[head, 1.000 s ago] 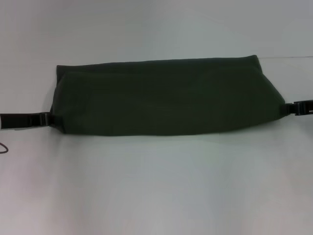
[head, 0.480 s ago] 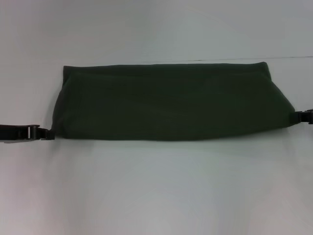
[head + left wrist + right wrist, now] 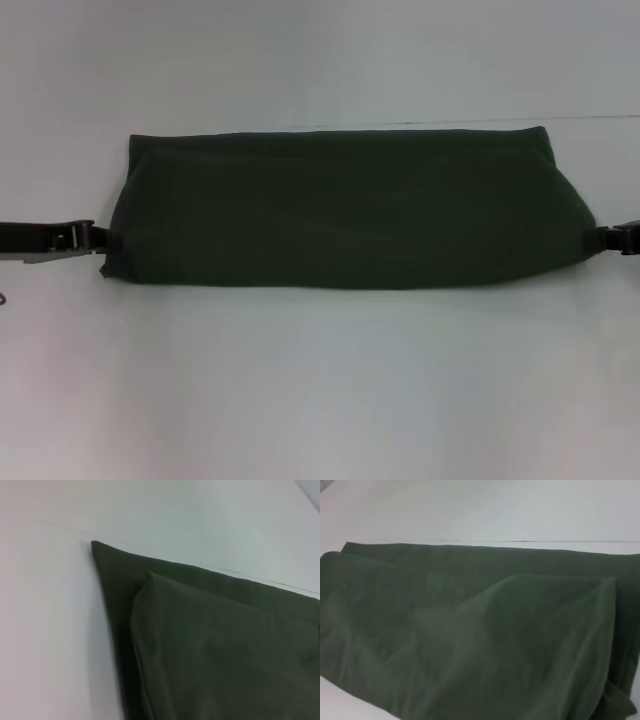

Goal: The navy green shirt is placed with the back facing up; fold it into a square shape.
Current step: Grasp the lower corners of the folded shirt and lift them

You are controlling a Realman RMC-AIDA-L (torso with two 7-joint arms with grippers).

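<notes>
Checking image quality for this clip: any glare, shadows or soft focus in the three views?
Head view: even, soft light, a thin shadow under the navy green shirt near edge, no glare on the table; the left hand and right hand sit at the frame edges. Left wrist view: the nearest fabric looks soft. Right wrist view: folds show only as faint shading.

Soft, even light washes the white tabletop point(image 3: 320, 380) bright, almost bleached, with no hard glare. The navy green shirt point(image 3: 345, 210) reads dark and flat in the head view, its folds barely showing, and casts only a faint shadow along its near edge. All views are slightly soft; the left wrist view blurs at the nearest cloth.
</notes>
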